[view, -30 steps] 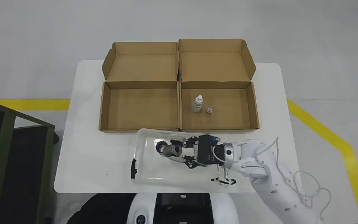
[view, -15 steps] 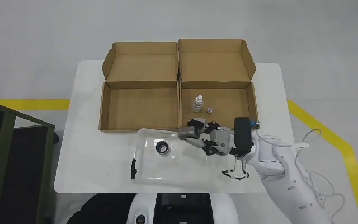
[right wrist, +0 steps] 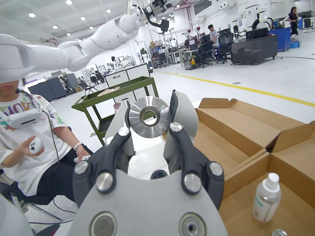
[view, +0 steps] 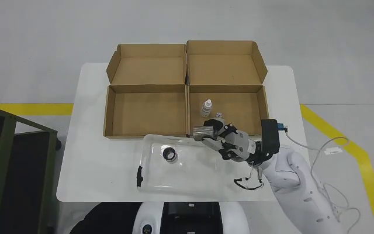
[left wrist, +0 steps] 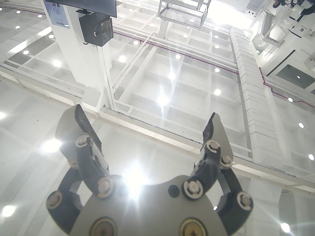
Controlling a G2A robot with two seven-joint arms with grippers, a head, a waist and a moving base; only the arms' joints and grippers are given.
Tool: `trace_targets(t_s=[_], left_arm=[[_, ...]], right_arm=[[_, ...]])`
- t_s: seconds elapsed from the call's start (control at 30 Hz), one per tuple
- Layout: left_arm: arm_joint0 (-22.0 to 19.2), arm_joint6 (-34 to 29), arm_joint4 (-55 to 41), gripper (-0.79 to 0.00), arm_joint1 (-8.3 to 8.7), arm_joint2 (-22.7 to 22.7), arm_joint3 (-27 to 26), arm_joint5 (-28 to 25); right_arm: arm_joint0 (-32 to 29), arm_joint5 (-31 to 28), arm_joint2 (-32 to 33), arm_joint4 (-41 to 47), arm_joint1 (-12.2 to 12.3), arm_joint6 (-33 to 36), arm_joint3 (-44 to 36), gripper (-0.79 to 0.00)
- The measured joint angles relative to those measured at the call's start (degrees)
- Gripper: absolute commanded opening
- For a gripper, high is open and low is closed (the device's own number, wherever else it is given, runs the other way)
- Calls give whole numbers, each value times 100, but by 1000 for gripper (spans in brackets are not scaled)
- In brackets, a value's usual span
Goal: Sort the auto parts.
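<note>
My right gripper [view: 205,132] is shut on a silver metal cylinder with a centre hole [view: 200,130], held above the far right corner of the clear plastic tray [view: 175,176], just short of the right cardboard box [view: 242,114]. In the right wrist view the cylinder [right wrist: 150,117] sits clamped between the gripper's [right wrist: 150,103] two fingers. A black ring part [view: 170,154] lies in the tray. My left gripper [left wrist: 145,114] is open with nothing in it, raised high and pointing at the ceiling.
The right box holds a small white bottle [view: 206,107] and a tiny metal piece [view: 219,114]. The left box [view: 146,111] beside it has a bare floor. Both lids stand open at the back. A small black piece [view: 139,175] sits at the tray's left edge.
My right gripper rose out of the tray with the metal cylinder and moved right and back toward the right box. The black ring stayed in the tray.
</note>
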Motion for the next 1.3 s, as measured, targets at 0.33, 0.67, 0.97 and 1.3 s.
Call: trace_targets(t_s=[0.33, 0.67, 0.97, 1.3], left_arm=[[0, 0, 0, 0, 0, 0, 0, 0], [0, 0, 0, 0, 0, 0, 0, 0], [0, 0, 0, 0, 0, 0, 0, 0], [0, 0, 0, 0, 0, 0, 0, 0]], right_arm=[[169, 345, -74, -306, -27, 316, -44, -785], [724, 1086, -546, -1168, -129, 874, 93, -785], [1370, 1853, -1202, -2308, -273, 1595, 223, -785], [2473, 2070, -2014, -2107, -560, 2416, 1242, -785]])
